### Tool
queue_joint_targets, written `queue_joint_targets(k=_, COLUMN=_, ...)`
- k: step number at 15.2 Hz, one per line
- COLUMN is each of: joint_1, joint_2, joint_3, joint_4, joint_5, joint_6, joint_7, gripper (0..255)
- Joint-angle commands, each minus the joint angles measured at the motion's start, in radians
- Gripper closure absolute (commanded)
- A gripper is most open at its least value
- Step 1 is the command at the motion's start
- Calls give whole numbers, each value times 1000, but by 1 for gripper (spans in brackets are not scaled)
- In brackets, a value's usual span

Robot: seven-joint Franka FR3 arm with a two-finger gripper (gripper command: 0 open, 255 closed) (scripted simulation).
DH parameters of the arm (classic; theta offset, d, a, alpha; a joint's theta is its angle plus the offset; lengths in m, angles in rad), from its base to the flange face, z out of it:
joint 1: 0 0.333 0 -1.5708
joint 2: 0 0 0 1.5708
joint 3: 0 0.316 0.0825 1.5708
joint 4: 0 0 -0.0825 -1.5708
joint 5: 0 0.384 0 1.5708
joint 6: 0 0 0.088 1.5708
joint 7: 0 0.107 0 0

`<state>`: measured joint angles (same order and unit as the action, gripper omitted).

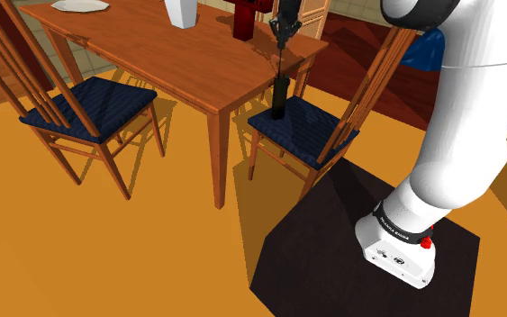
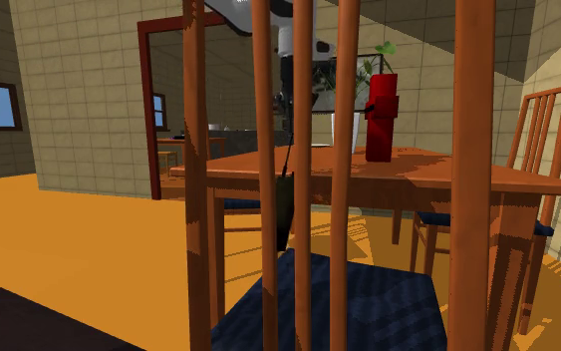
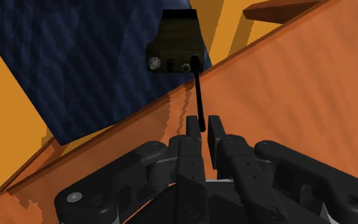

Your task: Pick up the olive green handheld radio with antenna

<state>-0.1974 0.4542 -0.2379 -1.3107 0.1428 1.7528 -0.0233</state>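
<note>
You had the wooden table across the shoulder view's upper left, and a blue-cushioned chair drawn up beside it. The dark olive radio hung in the air above that chair's seat, near the table's edge. Your gripper hung directly above, its fingers pinched on the radio's thin black antenna.

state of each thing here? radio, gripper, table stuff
handheld radio: upright, hanging above the blue chair seat, antenna up
gripper: shut on the antenna's tip
red object: upright on the table
white vase: upright on the table
plate: flat on the table
</note>
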Motion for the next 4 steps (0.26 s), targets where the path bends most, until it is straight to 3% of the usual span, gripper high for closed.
queue_joint_targets(k=1, joint_1=-2, joint_2=-1, joint_3=-1, joint_4=27, joint_5=0, joint_6=-28, joint_7=1, gripper=255)
queue_joint_targets(k=4, joint_1=-4, joint_2=1, joint_3=-1, joint_4=45, joint_5=0, joint_6=-44, joint_7=2, gripper=255)
